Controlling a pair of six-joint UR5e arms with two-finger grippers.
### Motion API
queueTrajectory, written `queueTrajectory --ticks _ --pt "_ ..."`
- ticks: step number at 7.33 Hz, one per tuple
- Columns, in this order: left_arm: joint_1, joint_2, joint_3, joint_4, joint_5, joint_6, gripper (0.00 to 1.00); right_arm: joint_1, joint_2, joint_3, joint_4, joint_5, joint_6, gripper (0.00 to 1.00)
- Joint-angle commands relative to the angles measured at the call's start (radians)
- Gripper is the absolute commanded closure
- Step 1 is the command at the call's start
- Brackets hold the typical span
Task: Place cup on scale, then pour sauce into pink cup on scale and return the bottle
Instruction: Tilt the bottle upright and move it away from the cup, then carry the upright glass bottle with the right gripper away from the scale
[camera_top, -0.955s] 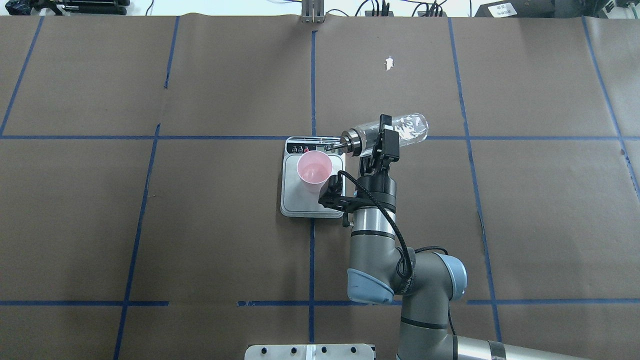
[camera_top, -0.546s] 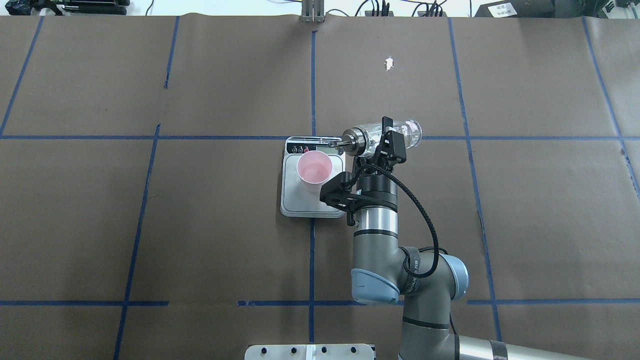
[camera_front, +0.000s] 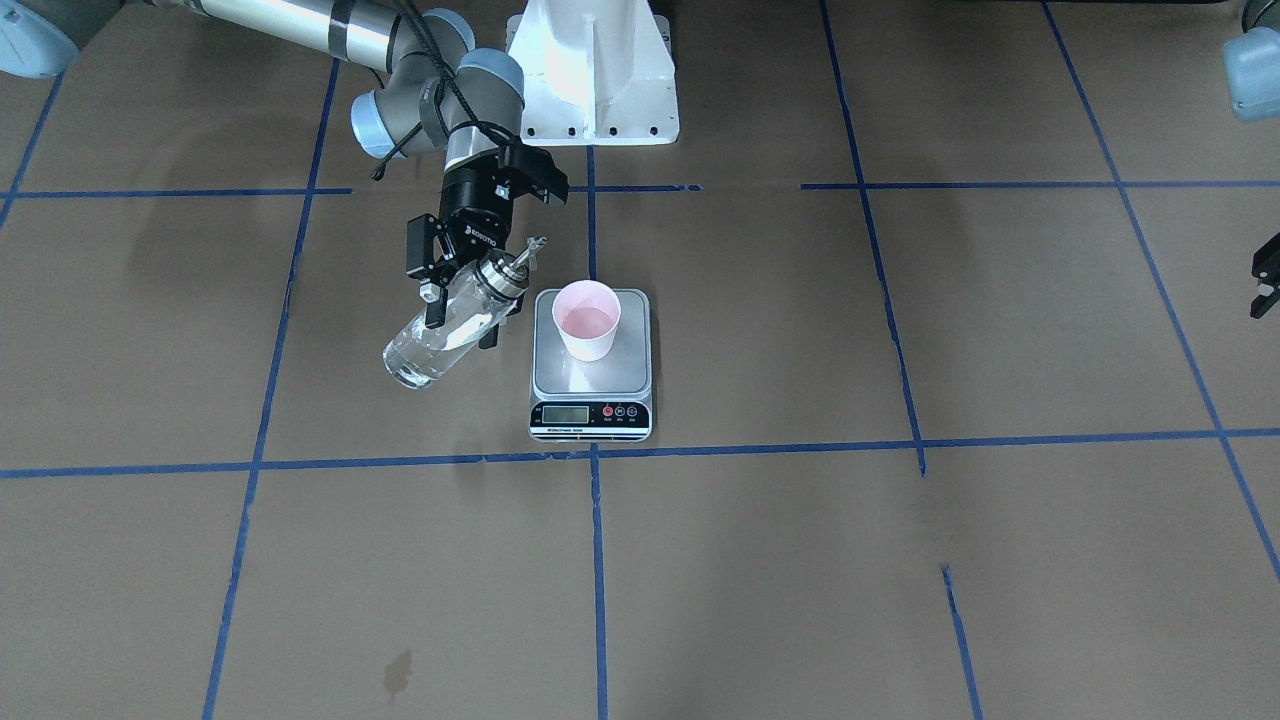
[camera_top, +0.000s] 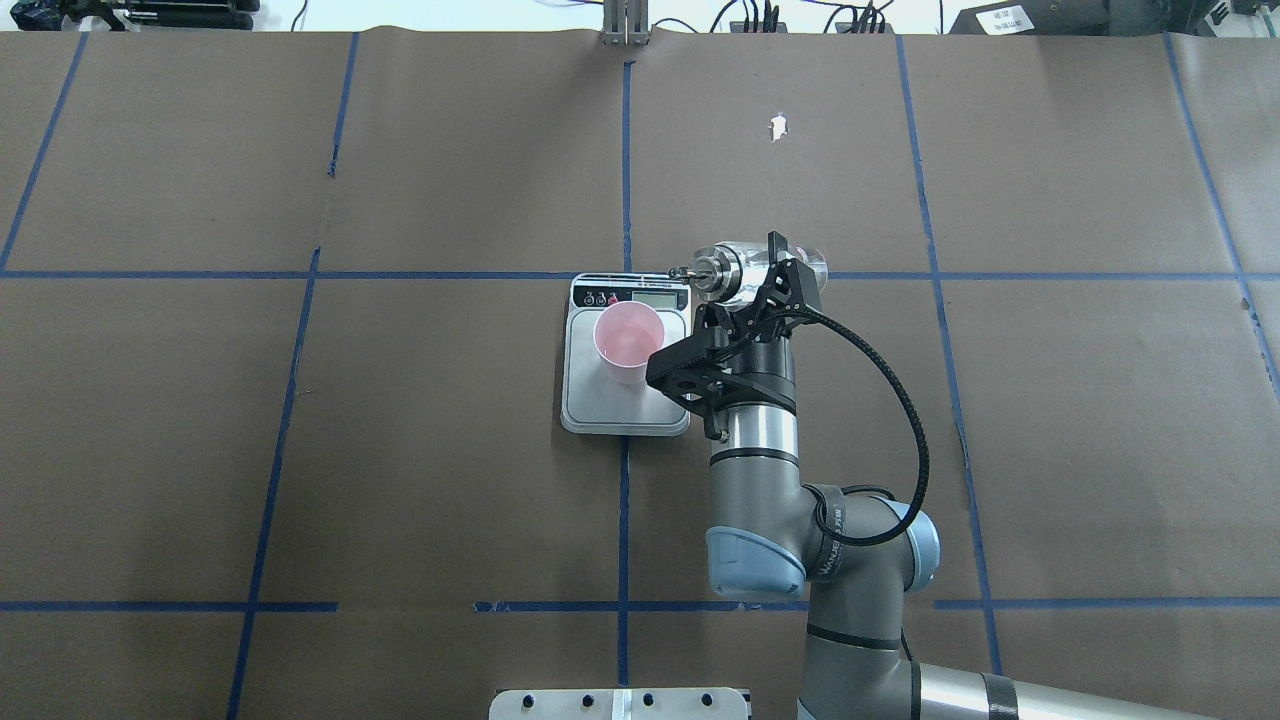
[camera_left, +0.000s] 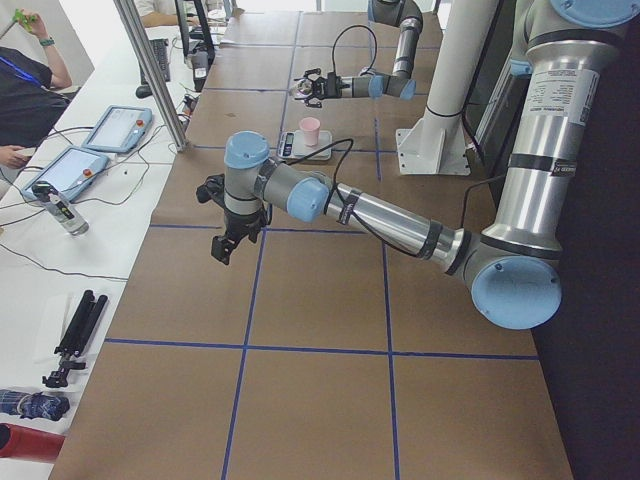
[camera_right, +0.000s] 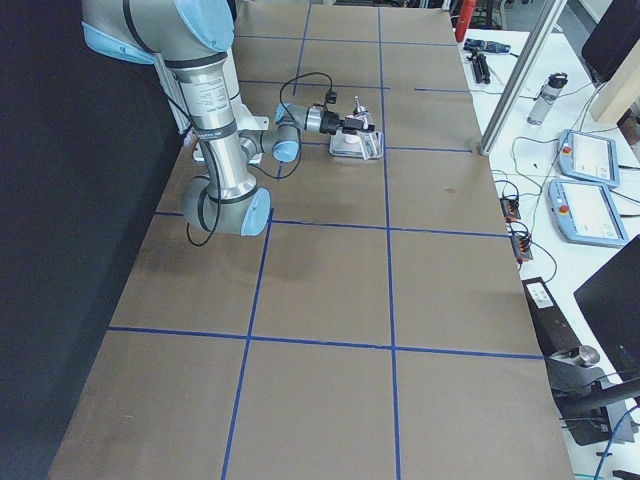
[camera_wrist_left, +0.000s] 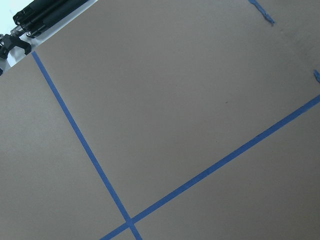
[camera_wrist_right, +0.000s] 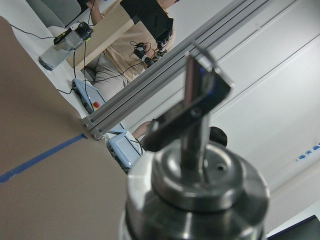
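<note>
Bottle (camera_front: 420, 352) (tilted) clamped in right end effector (camera_front: 461, 328).

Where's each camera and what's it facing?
Front: across table, facing robot; right gripper holds bottle.
Overhead: behind robot, looking down; right arm.
Left side: table end; left arm nearest.
Right side: opposite end; right arm nearest.
Left wrist: down at table; no body.
Right wrist: bottle's cap close up.
Front, overhead share cup on scale.

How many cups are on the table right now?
1. The pink paper cup stands upright on the scale, near the tilted glass bottle; no other cup shows.
</note>
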Motion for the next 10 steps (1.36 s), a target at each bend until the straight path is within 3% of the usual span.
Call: queueTrajectory --ticks 1,5,6,10 --pt "0.000 -0.001 -0.013 0.001 0.000 -0.002 0.00 0.020 -0.003 0.014 0.002 0.047 0.078 1.00" --pt "-0.001 0.002 -0.034 0.001 0.002 -0.002 0.00 0.097 -0.118 0.151 0.003 0.224 0.346 1.00" --pt "-0.001 0.012 -0.025 0.001 -0.001 0.000 0.00 0.123 -0.143 0.163 0.002 0.293 0.502 1.00" --pt "-0.001 0.018 -0.008 -0.002 -0.023 0.000 0.00 0.259 -0.310 0.292 -0.006 0.553 0.794 1.00"
